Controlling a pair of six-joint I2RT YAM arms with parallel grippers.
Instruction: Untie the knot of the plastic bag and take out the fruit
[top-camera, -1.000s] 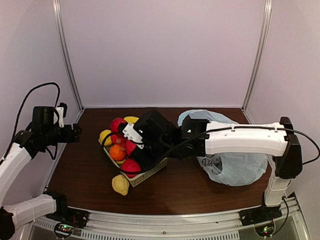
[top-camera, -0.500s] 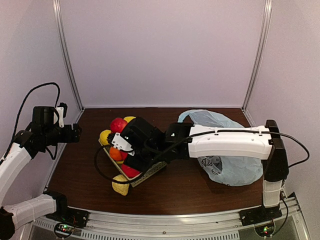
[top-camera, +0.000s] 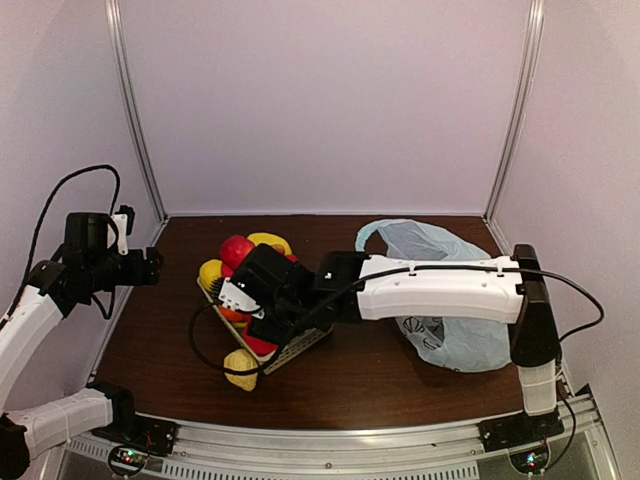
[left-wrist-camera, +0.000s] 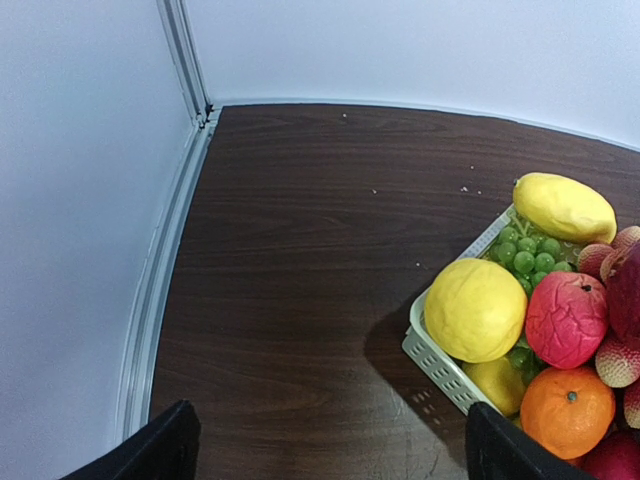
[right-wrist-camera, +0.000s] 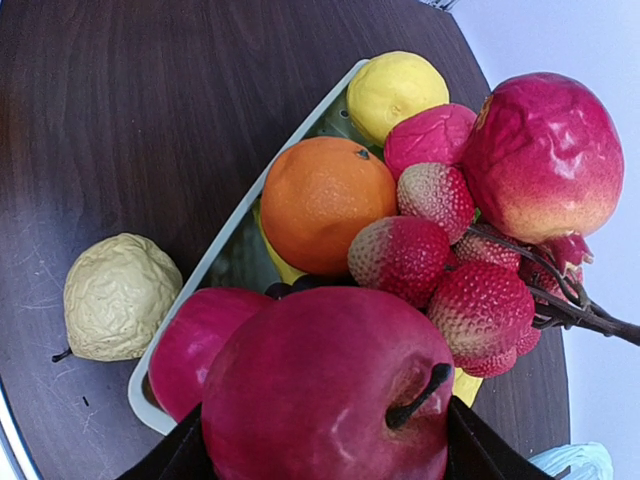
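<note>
Top view, right arm: the right arm (top-camera: 440, 290) has swung further left and a little nearer in the last second, so its wrist now hangs over the near-left part of the basket (top-camera: 305, 347)
Top view, plastic bag: the plastic bag (top-camera: 455, 335) lies slumped on the right of the table (top-camera: 170, 350), unmoved, with more of its far side uncovered as the arm left; one handle loop (top-camera: 372, 236) lies loose and no knot can be made out
Top view, left arm: the left arm (top-camera: 75, 270) is parked at the far left, as it was a second ago
Left wrist view, left gripper: the left gripper (left-wrist-camera: 332, 432) has its fingers wide apart over bare table, holding nothing; the basket's left corner with a round yellow fruit (left-wrist-camera: 475, 308) is to its right
Right wrist view, right gripper: the right gripper (right-wrist-camera: 325, 445) is clamped on a red apple (right-wrist-camera: 325, 385), carried just above the heaped fruit, with an orange (right-wrist-camera: 325, 200) below it
Right wrist view, table: a lumpy pale yellow fruit (right-wrist-camera: 118, 295) sits just outside the basket's rim
Meaning: the bag looks already opened; this apple seems about to be set down in the basket
</note>
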